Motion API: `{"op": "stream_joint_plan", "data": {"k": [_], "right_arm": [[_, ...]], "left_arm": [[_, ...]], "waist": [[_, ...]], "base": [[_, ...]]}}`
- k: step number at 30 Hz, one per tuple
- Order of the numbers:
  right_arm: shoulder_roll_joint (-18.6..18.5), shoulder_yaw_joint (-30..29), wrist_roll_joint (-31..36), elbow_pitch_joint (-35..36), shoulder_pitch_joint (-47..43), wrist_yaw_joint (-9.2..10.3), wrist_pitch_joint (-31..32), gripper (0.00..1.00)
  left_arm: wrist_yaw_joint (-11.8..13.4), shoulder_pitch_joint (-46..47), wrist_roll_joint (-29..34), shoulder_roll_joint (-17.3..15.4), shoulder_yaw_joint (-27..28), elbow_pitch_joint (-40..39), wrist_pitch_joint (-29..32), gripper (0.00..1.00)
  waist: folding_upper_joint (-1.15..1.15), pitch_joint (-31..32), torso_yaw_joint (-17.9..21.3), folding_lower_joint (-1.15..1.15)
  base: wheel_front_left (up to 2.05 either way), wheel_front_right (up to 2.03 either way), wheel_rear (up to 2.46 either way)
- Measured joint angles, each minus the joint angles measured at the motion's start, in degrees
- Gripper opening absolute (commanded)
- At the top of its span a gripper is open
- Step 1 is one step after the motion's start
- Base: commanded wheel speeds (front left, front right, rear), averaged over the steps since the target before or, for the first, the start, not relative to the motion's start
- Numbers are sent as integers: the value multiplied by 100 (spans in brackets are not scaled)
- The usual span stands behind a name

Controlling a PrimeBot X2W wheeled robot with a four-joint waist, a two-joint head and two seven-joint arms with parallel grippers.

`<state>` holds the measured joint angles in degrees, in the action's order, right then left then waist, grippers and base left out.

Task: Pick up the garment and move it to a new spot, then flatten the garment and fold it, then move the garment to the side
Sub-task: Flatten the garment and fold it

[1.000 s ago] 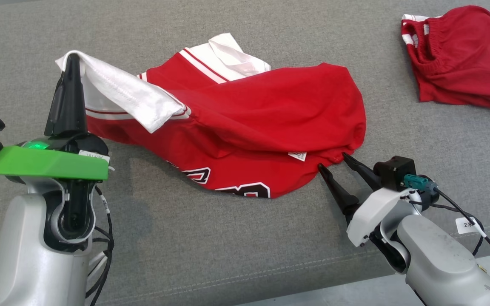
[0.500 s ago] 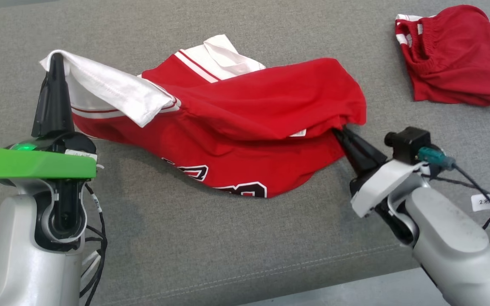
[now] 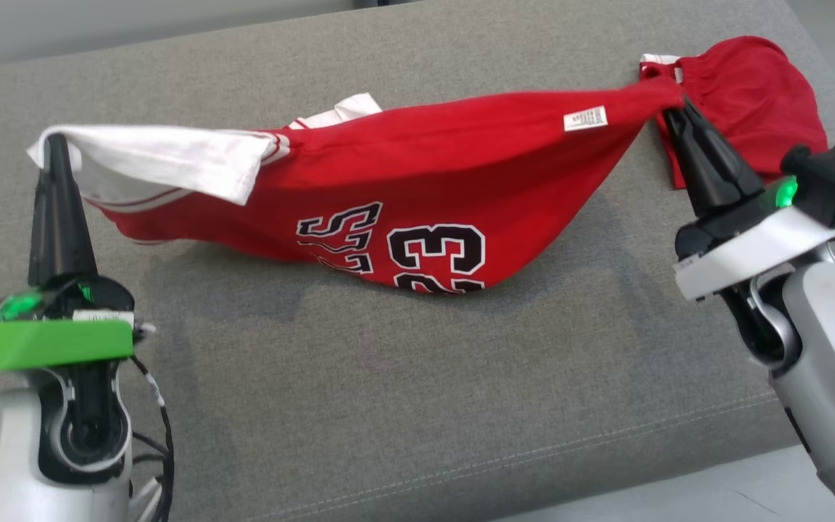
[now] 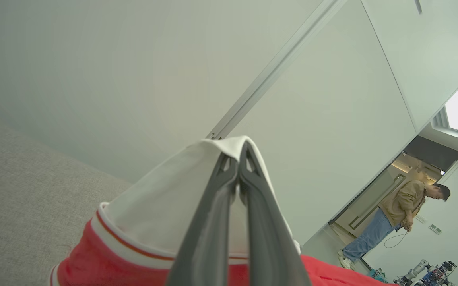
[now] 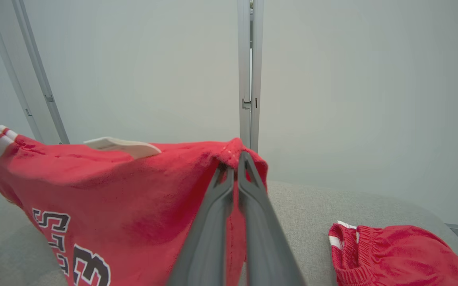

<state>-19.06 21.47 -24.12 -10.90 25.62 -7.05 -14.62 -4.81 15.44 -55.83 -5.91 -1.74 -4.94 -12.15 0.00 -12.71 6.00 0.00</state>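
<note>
Left fingers pinched shut on the white sleeve of the red cloth jersey with black 23; right fingers pinched shut on its hem corner; jersey strung between them, middle sagging to grey upholstered worktop; crumpled red shorts just behind right fingers.

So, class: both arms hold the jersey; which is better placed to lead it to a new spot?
Probably left: the left fingers pinch the white sleeve over bare cushion; the right fingers hold the hem beside the shorts.
</note>
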Motion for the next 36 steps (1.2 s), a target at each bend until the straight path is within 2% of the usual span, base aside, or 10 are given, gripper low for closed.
{"op": "stream_joint_plan", "data": {"k": [4,9,19,22,24,28,30,32,34,36], "right_arm": [[-159,185,-73,-24,-697,0,-2,0],[-453,615,-255,-326,-1751,-1,174,0],[-709,896,-590,32,-2015,-2,527,0],[-757,1138,-572,92,-1391,-2,775,0],[-722,1336,-509,60,-576,-10,1043,0],[-555,681,-233,-352,1483,-8,1258,0],[-490,146,-155,-408,2410,232,1059,0],[-454,-103,27,-410,3098,416,803,0],[-366,-62,37,-463,3325,410,671,0],[-301,214,79,-625,3164,348,635,0]], "left_arm": [[-14,-642,1,-33,-70,-120,109,0],[129,-1406,2,-110,30,-138,188,0],[123,-1946,-58,-222,-415,-376,698,0],[123,-1627,-155,-249,-631,-130,990,0],[168,-966,-58,-367,-755,169,1255,0],[655,1010,149,-460,-491,662,1479,0],[792,2097,146,-318,-199,614,1314,0],[856,3008,-2,-118,25,517,1150,0],[844,3404,-71,-67,23,471,1127,0],[780,3359,-87,-68,-107,531,1217,0]], "waist": [[0,149,46,0],[0,245,71,0],[0,253,55,0],[0,251,41,0],[0,279,28,0],[0,390,-9,0],[0,455,-46,0],[0,520,-93,0],[0,581,-142,0],[0,622,-195,0]], "base": [[0,0,0],[0,0,0],[0,0,0],[0,0,0],[0,0,0],[0,0,0],[0,0,0],[0,0,0],[0,0,0],[0,0,0]]}}
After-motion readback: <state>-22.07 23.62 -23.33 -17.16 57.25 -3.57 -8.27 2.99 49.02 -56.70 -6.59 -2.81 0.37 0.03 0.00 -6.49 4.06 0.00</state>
